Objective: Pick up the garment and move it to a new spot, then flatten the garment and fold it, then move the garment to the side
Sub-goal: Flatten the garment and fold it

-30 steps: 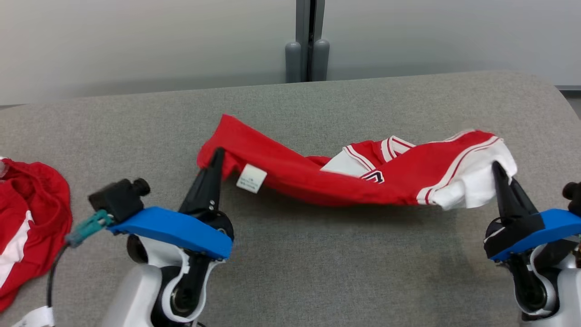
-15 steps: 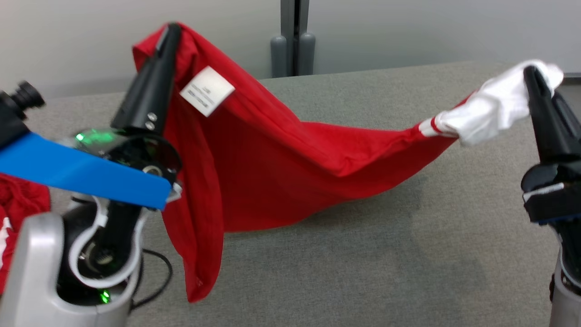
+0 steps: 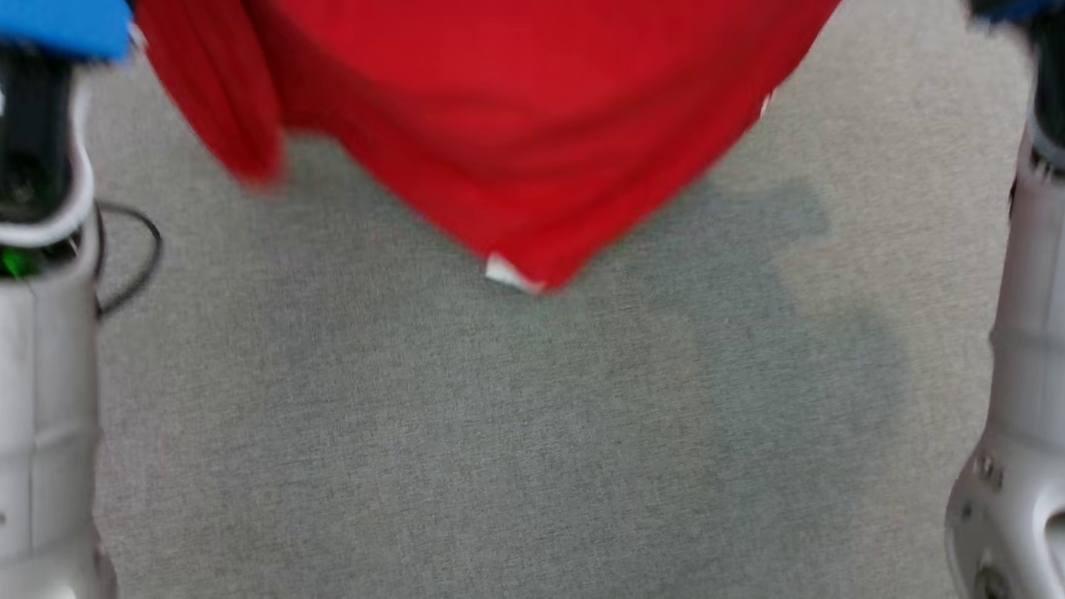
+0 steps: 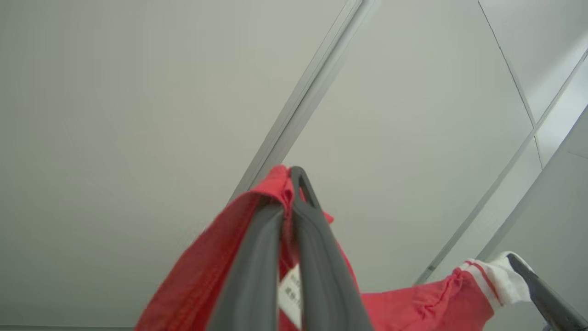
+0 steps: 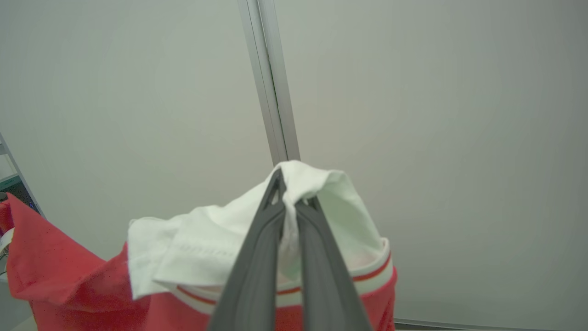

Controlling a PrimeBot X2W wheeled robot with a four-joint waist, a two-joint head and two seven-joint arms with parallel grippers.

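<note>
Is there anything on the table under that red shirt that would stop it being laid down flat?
Nothing visible: the red shirt hangs over bare grey table. A black cable lies well off to the left.

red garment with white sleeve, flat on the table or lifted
Lifted: the red garment hangs between left gripper and right gripper, both shut on it; lowest corner touching the grey table, cannot tell.
</note>
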